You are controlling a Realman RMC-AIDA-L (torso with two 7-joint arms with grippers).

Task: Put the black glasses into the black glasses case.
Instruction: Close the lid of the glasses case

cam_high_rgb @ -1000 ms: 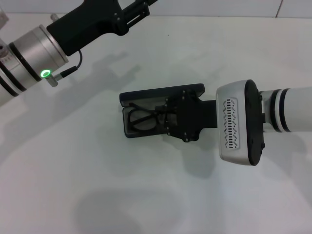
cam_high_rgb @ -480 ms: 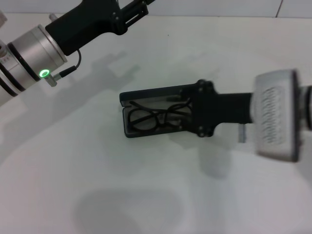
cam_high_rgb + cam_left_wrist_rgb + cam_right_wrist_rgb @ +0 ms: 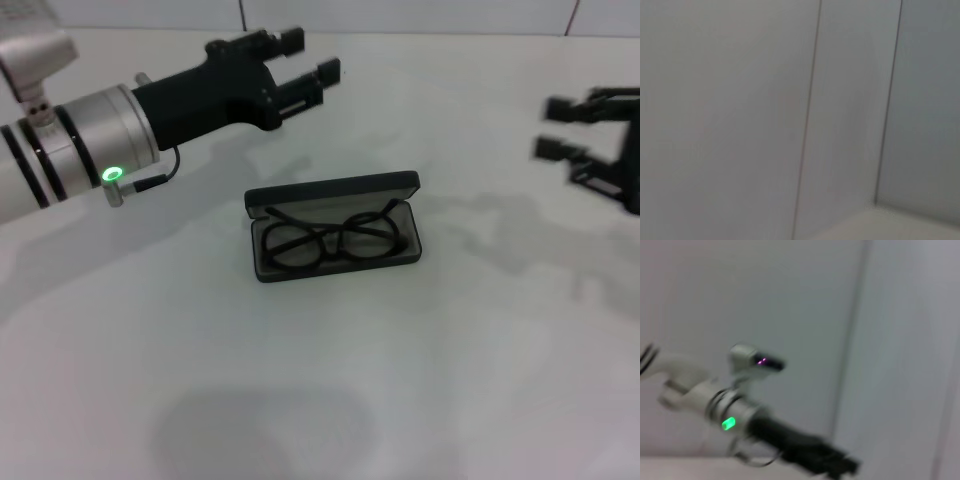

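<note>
The black glasses [image 3: 332, 238] lie inside the open black glasses case [image 3: 336, 263] in the middle of the white table, lid [image 3: 332, 190] raised at the far side. My right gripper [image 3: 560, 128] is open and empty, high at the right edge, well away from the case. My left gripper [image 3: 312, 60] is open and empty, held above the table behind and left of the case. The right wrist view shows the left arm [image 3: 765, 432] farther off; the left wrist view shows wall and a bit of the table.
The white table [image 3: 300, 400] spreads around the case. A tiled wall [image 3: 400, 15] runs along its far edge. The left arm's silver forearm [image 3: 70, 150] with a green light reaches in from the left.
My right gripper has let go of the glasses in the case and pulled back up and to the right. My left arm has moved slightly down and right.
</note>
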